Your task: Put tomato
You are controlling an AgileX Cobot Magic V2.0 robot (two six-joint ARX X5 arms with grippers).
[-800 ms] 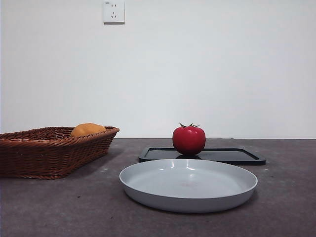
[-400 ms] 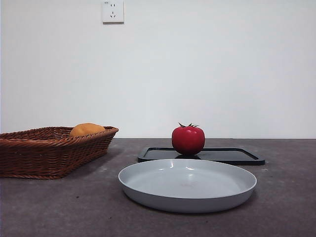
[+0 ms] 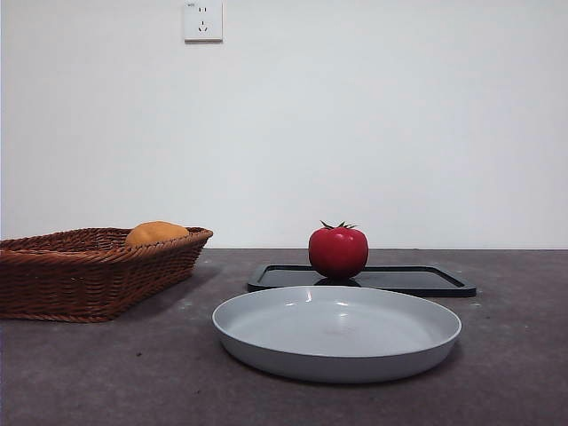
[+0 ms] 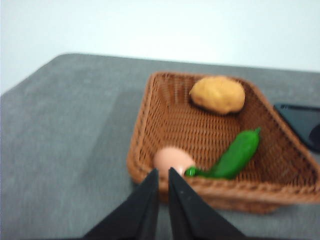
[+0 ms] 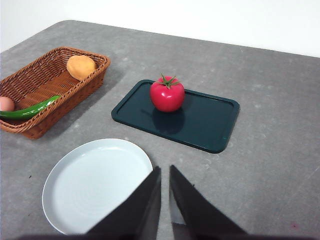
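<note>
- Tomato: glossy red, round, one piece. Stands upright on the black tray, toward the tray's left part, with the green leafy stem pointing straight up. Being round, it shows no clear long axis. Nothing grips or touches it.
- Black tray: flat, rectangular, raised rim, long side running left to right. Lies on the table behind the grey plate, right of the basket.
- Grey plate: shallow, round, nearest to the front camera, just in front of the tray. The front view leaves it unclear whether the two rims touch; the right wrist view shows a strip of table between them.
- Wicker basket: brown, rectangular, at the left of the table, well apart from the tomato. Holds an orange rounded fruit at its far end, a green pepper lying slantwise, and a pale egg at the near wall, just beside the pepper's stem end.
- Left gripper: hovers above the table at the basket's near edge, close to the egg; the two black jaws are drawn nearly together with only a thin slit between them, holding nothing.
- Right gripper: hovers above the table beside the plate, near side of the tray, well apart from the tomato; jaws likewise nearly closed on a narrow gap, holding nothing.
- Wall socket: white, on the far wall, upper left.
</note>
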